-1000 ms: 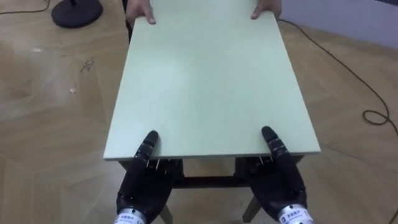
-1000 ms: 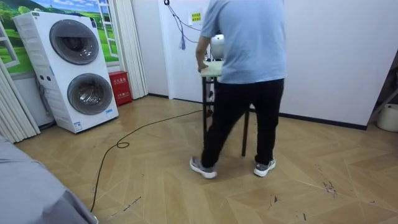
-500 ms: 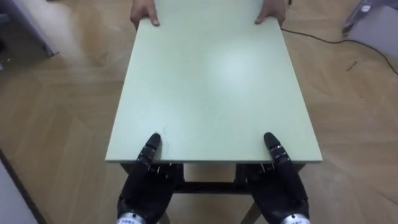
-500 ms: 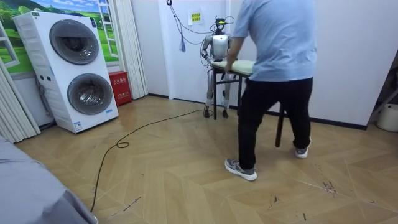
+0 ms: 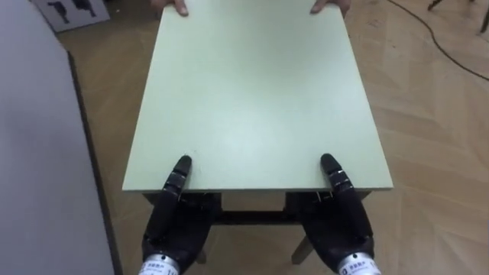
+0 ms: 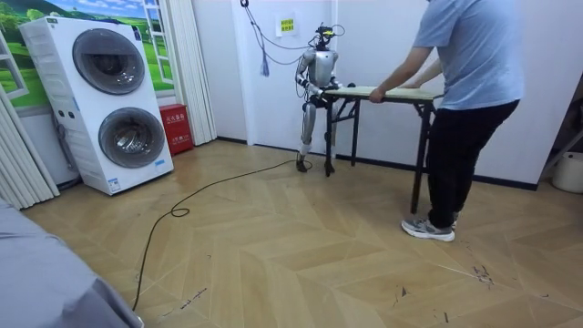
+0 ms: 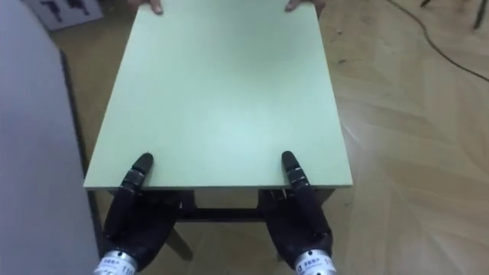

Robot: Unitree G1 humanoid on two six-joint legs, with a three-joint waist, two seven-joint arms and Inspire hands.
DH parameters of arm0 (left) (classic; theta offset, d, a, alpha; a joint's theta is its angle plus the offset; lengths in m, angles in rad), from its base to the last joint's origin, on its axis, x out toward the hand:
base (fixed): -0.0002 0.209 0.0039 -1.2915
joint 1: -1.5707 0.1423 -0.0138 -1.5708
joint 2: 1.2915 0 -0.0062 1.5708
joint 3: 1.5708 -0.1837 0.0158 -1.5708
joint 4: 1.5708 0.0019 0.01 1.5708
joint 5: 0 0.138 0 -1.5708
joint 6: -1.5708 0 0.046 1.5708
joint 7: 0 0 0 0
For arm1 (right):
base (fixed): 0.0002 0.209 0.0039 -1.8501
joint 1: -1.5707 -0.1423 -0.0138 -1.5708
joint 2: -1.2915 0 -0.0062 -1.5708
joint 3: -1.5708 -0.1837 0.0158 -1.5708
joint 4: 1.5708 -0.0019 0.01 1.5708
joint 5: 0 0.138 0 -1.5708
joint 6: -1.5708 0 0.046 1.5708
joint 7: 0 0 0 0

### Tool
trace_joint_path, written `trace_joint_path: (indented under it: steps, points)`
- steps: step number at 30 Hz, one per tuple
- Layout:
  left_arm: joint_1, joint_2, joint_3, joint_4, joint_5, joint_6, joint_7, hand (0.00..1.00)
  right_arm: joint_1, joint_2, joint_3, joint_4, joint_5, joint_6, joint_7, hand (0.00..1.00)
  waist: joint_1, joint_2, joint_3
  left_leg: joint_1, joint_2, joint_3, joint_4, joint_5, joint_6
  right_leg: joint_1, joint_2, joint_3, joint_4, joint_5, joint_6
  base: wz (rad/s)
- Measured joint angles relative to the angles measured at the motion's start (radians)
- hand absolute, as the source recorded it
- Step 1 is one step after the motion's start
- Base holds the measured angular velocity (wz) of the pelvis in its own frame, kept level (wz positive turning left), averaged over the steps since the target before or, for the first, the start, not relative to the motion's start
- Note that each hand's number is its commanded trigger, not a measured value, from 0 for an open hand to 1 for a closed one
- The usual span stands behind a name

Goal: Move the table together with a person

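Observation:
A table with a pale green top [image 5: 252, 92] and dark legs hangs between me and a person. My left hand [image 5: 174, 225] and right hand [image 5: 340, 225] hold its near edge, each with the thumb lying on top and the fingers curled under the rim. At the far edge a person's hands [image 5: 172, 6] [image 5: 328, 6] grip both corners. In the room view I stand by the white back wall at one end of the table [image 6: 392, 92], and the person [image 6: 465, 100] in a blue shirt stands at the other end, on the room view's right.
A grey panel [image 5: 38, 153] runs close along my left side. A dark cable [image 5: 443, 46] lies on the wooden floor to the far right. Stacked washing machines [image 6: 100, 100] and a red box [image 6: 175, 128] stand at the room view's left, and a cable [image 6: 182, 205] crosses the floor.
The person has stepped toward the room view's right, and the table has swung that way with them. My view has turned, bringing the grey panel in on the left. Both hands keep their hold.

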Motion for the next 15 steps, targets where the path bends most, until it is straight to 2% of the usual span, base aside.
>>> trace_joint_path:
  steps: [2,3,4,5,6,7,8,9,10,12,15]
  points:
    - [0.000,-0.003,0.006,0.000,0.000,0.000,0.000,1.00,-0.001,0.000,0.003,0.005,-0.001,0.002,0.001,1.00,0.002,0.002,0.0000,0.002,0.004,-0.046,0.002,0.005,-0.007,-0.019,0.005,-0.011,0.047,-0.006,-0.004,0.51]
    - [-0.003,-0.005,0.002,0.001,-0.001,0.001,0.000,1.00,-0.002,0.002,-0.001,0.010,-0.008,0.007,0.002,1.00,-0.015,0.004,0.0003,0.000,0.001,-0.096,0.002,0.010,-0.014,-0.032,0.031,0.021,0.033,-0.036,-0.033,0.87]
    - [-0.014,0.000,0.005,0.003,-0.007,0.004,0.000,1.00,-0.007,0.008,-0.003,0.011,-0.010,0.007,0.002,1.00,-0.022,0.005,0.0008,-0.008,-0.003,-0.125,-0.003,0.019,-0.025,-0.062,0.061,0.052,-0.039,-0.032,-0.059,1.20]
    - [-0.015,-0.002,0.009,0.008,-0.012,0.009,0.002,1.00,-0.014,0.006,-0.003,0.014,-0.015,0.010,0.002,1.00,-0.043,0.016,-0.0034,-0.017,-0.013,-0.135,-0.008,0.032,-0.032,-0.073,0.072,0.038,-0.035,0.011,-0.085,1.09]
    - [-0.014,-0.002,0.014,0.009,-0.012,0.011,0.005,1.00,-0.014,0.005,-0.004,0.014,-0.015,0.009,0.002,1.00,-0.061,0.019,-0.0056,-0.020,-0.012,-0.087,-0.025,0.047,-0.027,-0.068,0.068,0.005,-0.033,0.016,-0.080,1.20]
    - [-0.012,-0.004,0.017,0.009,-0.014,0.025,0.005,1.00,-0.014,-0.003,-0.010,0.014,-0.015,0.012,0.002,1.00,-0.083,0.018,-0.0053,-0.019,0.034,0.144,-0.078,0.084,0.016,-0.054,0.055,-0.037,-0.042,0.016,-0.080,1.10]
    - [-0.010,-0.004,0.018,0.009,-0.015,0.036,0.005,1.00,-0.013,-0.004,-0.018,0.018,-0.015,0.019,0.002,1.00,-0.090,0.018,-0.0050,-0.018,0.079,0.366,-0.109,0.104,0.048,-0.046,0.056,-0.072,-0.051,0.016,-0.080,0.91]
    - [-0.009,-0.004,0.020,0.010,-0.016,0.041,0.005,1.00,-0.013,-0.004,-0.022,0.019,-0.014,0.024,0.002,1.00,-0.090,0.018,-0.0048,-0.018,0.093,0.435,-0.114,0.108,0.054,-0.043,0.058,-0.079,-0.055,0.016,-0.081,0.48]
    - [0.001,-0.004,0.026,0.010,-0.016,0.046,0.006,1.00,-0.013,-0.007,-0.023,0.019,-0.015,0.034,0.002,1.00,-0.079,0.017,-0.0047,-0.015,0.101,0.474,-0.114,0.108,0.055,-0.044,0.061,-0.081,-0.057,0.015,-0.083,0.11]
    - [0.013,-0.004,0.027,0.010,-0.016,0.048,0.007,1.00,-0.013,-0.021,-0.022,0.019,-0.018,0.043,-0.001,1.00,-0.059,0.020,-0.0050,-0.007,0.093,0.449,-0.120,0.098,0.044,-0.040,0.063,-0.082,-0.062,0.009,-0.092,0.11]
    - [0.013,0.005,0.023,0.010,-0.016,0.052,0.023,1.00,-0.014,-0.025,-0.031,0.019,-0.022,0.053,-0.022,1.00,-0.058,0.022,-0.0058,-0.007,0.074,0.415,-0.120,0.101,0.051,-0.026,0.062,-0.108,-0.071,0.002,-0.086,0.33]
